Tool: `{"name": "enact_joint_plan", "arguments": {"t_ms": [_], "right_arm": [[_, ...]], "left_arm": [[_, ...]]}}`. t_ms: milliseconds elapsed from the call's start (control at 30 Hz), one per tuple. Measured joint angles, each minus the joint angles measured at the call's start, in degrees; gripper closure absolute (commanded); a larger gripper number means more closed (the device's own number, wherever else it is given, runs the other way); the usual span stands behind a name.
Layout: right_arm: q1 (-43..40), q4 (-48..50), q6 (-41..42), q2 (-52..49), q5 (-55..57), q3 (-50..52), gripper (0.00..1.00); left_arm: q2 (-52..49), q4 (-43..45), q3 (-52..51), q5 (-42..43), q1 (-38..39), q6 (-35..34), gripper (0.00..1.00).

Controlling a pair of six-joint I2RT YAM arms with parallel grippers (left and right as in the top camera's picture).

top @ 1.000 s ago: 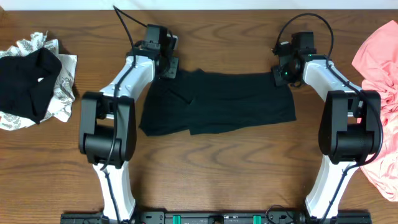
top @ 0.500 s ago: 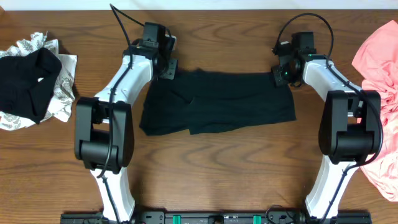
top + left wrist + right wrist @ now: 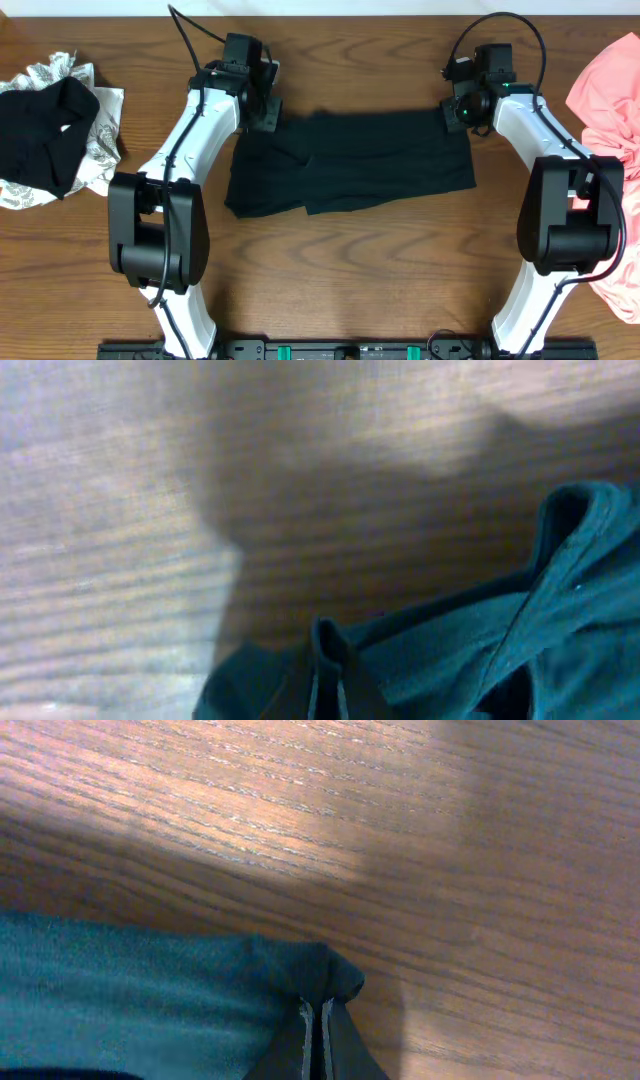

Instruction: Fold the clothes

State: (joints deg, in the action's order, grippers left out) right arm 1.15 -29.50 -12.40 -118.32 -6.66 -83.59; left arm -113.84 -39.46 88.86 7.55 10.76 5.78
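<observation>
The left gripper (image 3: 327,665) was clenched on the black garment's (image 3: 350,165) far left corner. The right gripper (image 3: 312,1020) was clenched on its far right corner.

No text, label, brand, number or sign can be read in any view, on cloth, arms or tabletop (image 3: 350,260)

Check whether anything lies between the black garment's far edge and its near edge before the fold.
Nothing visible does. The left hand and right hand pinch the black garment at its far corners, and nothing lies on it. The pink clothes and the black-and-patterned pile lie off to the sides, clear of the fold path.
</observation>
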Motion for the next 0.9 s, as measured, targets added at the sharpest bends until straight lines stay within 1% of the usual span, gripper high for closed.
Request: {"name": "enact_joint_plan", "arguments": {"t_ms": [167, 567, 900], "right_arm": [[0.00, -1.60, 0.00, 0.66, -0.07, 0.00, 0.99], [0.00, -7.85, 0.00, 0.92, -0.07, 0.00, 0.99], [0.00, -12.55, 0.00, 1.92, -0.22, 0.00, 0.99]], "left_arm": [[0.00, -2.64, 0.00, 0.00, 0.00, -0.11, 0.94], [0.39, -7.15, 0.00, 0.00, 0.00, -2.80, 0.94], [7.06, -9.60, 0.00, 0.02, 0.00, -6.21, 0.94]]}}
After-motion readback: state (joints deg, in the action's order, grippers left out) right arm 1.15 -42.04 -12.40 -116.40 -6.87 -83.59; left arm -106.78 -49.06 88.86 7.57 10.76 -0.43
